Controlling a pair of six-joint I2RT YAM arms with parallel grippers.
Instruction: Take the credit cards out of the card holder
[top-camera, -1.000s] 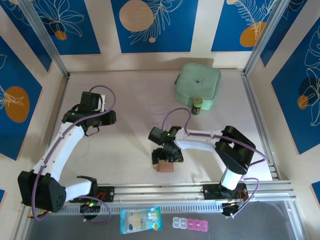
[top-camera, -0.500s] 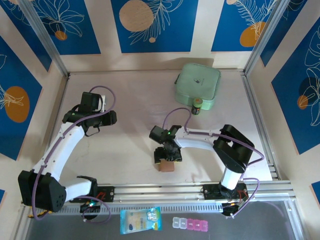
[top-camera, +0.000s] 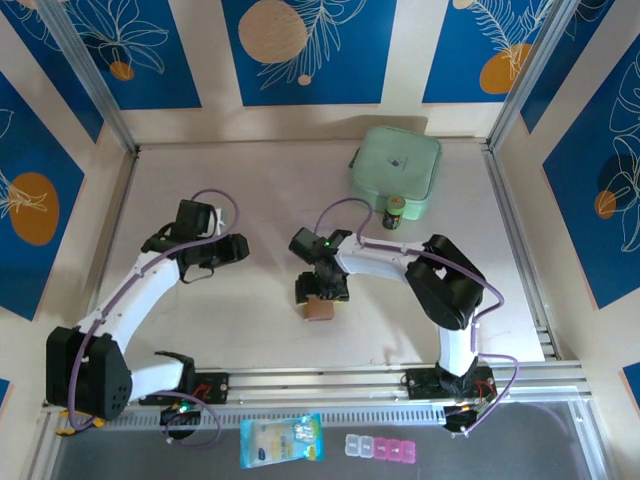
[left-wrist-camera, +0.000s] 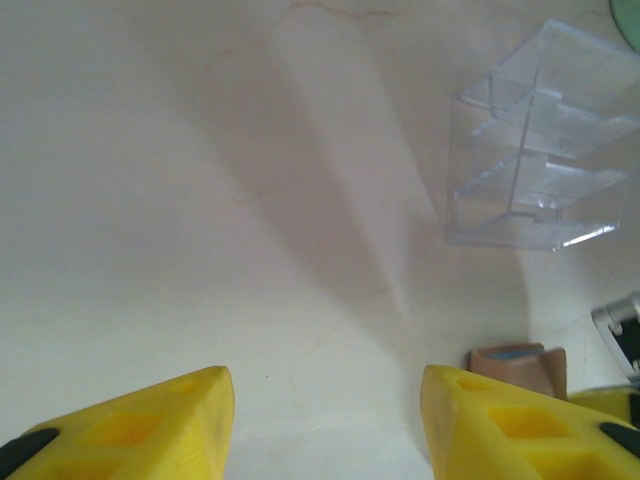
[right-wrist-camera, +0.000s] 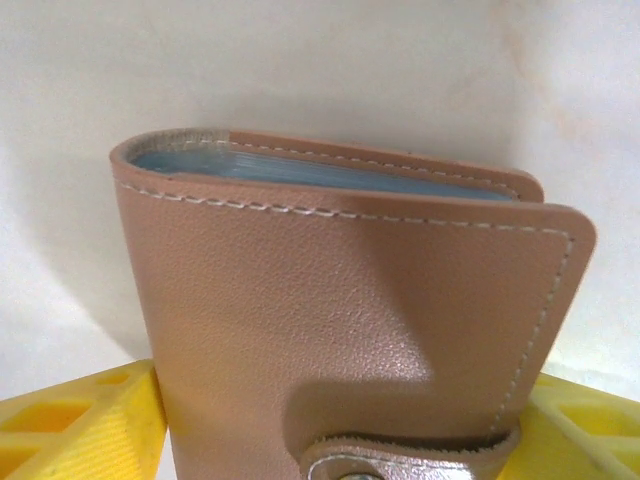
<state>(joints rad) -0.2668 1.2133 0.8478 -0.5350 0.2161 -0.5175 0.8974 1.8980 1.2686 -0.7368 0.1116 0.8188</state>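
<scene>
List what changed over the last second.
The right claw, with the holder gripped between its fingers, carried it left and a little farther from the arm bases. The left claw, open with nothing between its fingers, moved right toward the middle of the table. The green pouch stayed where it was.
</scene>
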